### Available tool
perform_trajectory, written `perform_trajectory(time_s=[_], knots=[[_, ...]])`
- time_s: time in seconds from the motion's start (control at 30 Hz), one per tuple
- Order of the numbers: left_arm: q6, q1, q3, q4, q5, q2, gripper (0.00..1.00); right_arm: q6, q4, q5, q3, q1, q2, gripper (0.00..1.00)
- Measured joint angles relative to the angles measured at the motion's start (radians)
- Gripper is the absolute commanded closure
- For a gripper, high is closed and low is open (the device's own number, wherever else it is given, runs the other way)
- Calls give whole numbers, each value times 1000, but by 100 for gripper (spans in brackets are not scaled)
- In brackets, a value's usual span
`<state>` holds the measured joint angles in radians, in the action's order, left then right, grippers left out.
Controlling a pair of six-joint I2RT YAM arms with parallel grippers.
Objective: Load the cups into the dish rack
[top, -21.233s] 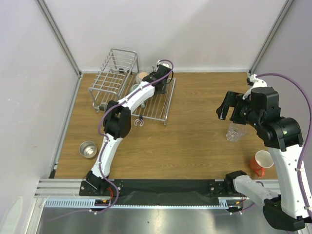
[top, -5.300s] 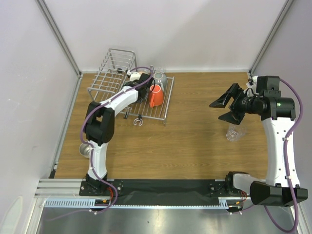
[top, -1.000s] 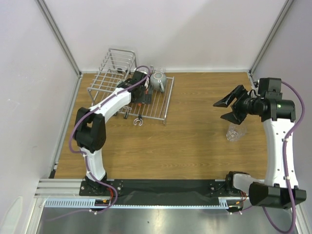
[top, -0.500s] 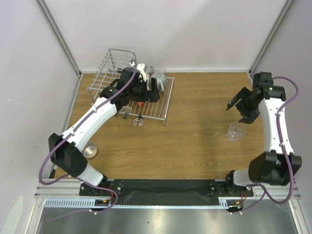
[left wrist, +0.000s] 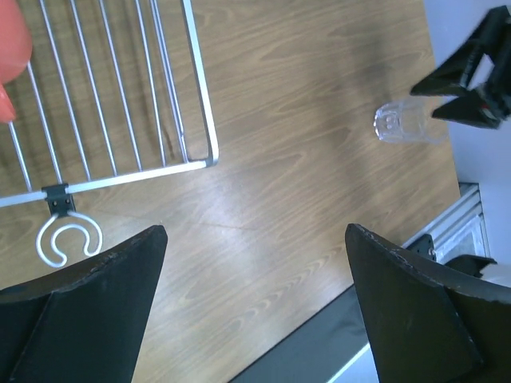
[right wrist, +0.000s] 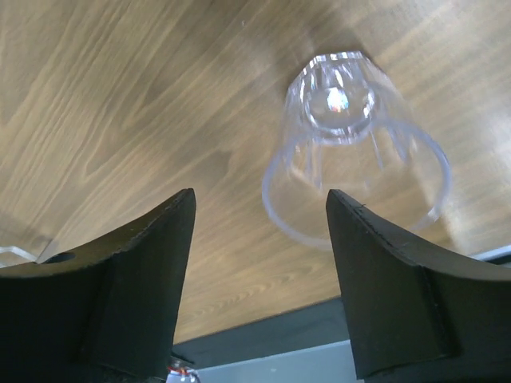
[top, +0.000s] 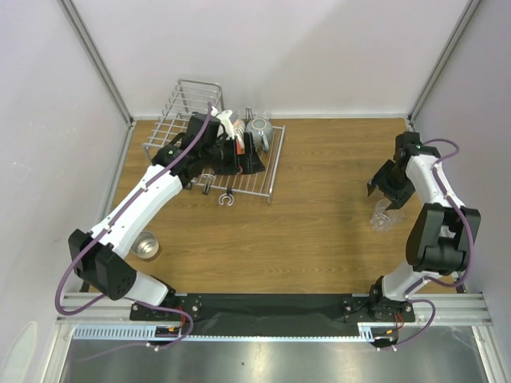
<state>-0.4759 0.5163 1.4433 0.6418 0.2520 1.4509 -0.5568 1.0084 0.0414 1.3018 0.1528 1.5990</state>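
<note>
- Left arm is out over the silver wire dish rack (top: 177,120) at the far left of the wooden surface (top: 319,231), and the left fingers (top: 249,159) hang above the near right part of its flat grid tray.
- Wrist view: the left fingers (left wrist: 88,303) are spread wide with nothing between them, only the tray's corner rail (left wrist: 200,88) and bare wood below.
- An orange-red cup (top: 236,148) sits on the tray just beside those fingers, and shows at the top left corner of the wrist view (left wrist: 9,40).
- A grey mug (top: 259,128) is at the tray's far right corner.
- A white C-shaped hook (left wrist: 70,239) hangs off the tray's near edge.
- A grey round cup (top: 144,245) stands on the surface, well apart from the rack, close by the left arm's lower link.
- Over on the right, a clear faceted glass (top: 386,214) rests on the wood; upright or tipped, I cannot tell.
- The right fingers (top: 385,180) hover just beyond it.
- Right wrist view: the right fingers (right wrist: 128,279) gape wide and hold nothing, with the glass (right wrist: 351,152) mostly ahead of the right-hand one, ungripped.
</note>
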Motion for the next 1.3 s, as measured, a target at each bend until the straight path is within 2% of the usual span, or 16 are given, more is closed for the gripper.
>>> perform_trajectory(time_s=[0.1, 0.2, 0.23, 0.3, 0.33, 0.4, 0.43, 0.47, 0.67, 0.83, 0.97, 1.1, 1.3], knots=[[6, -3, 29, 47, 13, 0, 0, 0, -51, 0, -38, -9, 35, 33], [6, -3, 55, 63, 29, -3, 0, 0, -84, 1, -71, -21, 51, 44], [6, -3, 55, 63, 39, -7, 1, 0, -97, 1, -80, -25, 54, 54], [3, -6, 55, 64, 64, -13, 0, 3, -116, -1, -92, -29, 54, 65], [2, -8, 55, 61, 80, -14, 0, 4, -122, 0, -95, -29, 54, 77], [-6, -15, 55, 56, 115, -14, 0, 7, -131, 0, -98, -28, 54, 89], [-11, -18, 55, 52, 130, -14, 0, 6, -135, -5, -98, -28, 54, 98], [-16, -22, 55, 47, 148, -14, 0, 9, -135, -2, -97, -29, 50, 100], [-73, -46, 32, -32, 261, -14, 0, -13, -76, -69, 11, -74, -10, 100], [-182, -80, -31, -156, 376, -14, 0, -71, -110, -243, 182, -167, -93, 100], [-241, -93, -43, -229, 439, -14, 0, -158, -266, -505, 187, -225, -226, 100], [-317, -93, -59, -317, 478, -16, 0, -284, -495, -727, 104, -237, -320, 100], [-512, -93, -169, -457, 480, -51, 0, -485, -831, -867, -28, -315, -341, 100]])
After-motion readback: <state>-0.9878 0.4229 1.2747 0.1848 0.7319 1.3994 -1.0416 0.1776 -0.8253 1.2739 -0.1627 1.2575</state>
